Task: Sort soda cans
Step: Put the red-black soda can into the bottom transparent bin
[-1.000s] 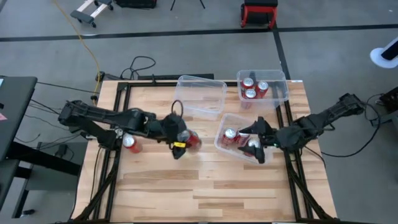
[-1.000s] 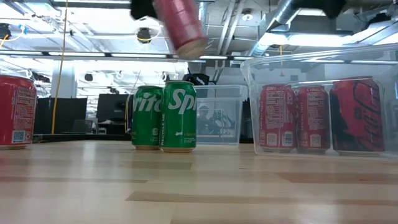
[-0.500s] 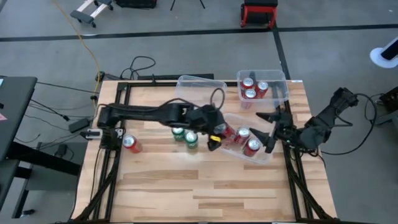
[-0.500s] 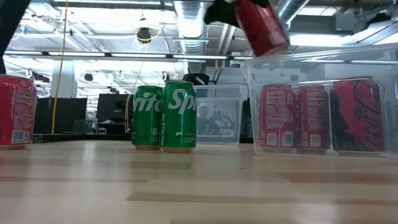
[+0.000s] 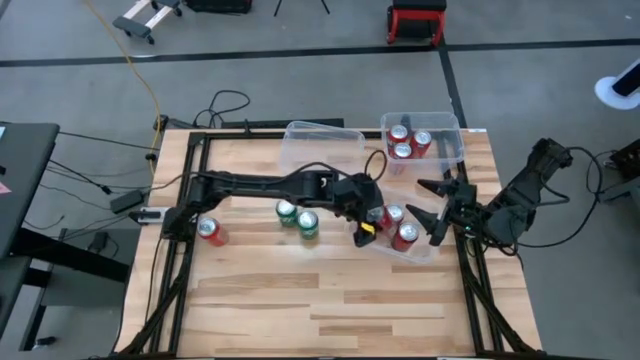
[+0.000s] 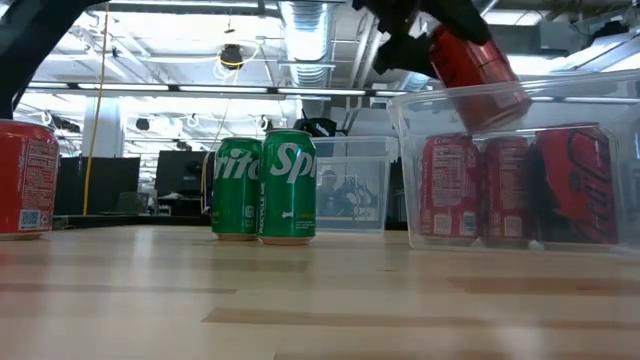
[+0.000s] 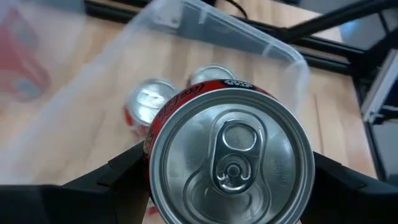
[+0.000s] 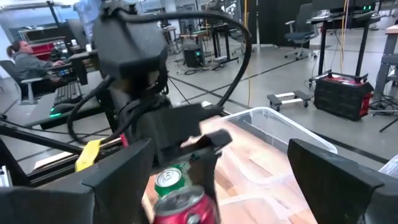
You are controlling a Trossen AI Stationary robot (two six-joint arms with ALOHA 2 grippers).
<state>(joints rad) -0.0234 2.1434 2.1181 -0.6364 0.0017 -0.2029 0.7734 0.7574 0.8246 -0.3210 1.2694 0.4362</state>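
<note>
Aluminium red can (image 6: 478,70) is being held tilted above the bin (image 5: 425,249).
It is being gripped across its smooth, dentable wall by the left hand (image 5: 366,218); the right hand (image 5: 436,205) is being kept wide open, empty, beside the bin.

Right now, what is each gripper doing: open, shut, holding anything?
Left gripper: shut on a red soda can, held over the near bin.
Right gripper: open, empty, beside that bin.
</note>
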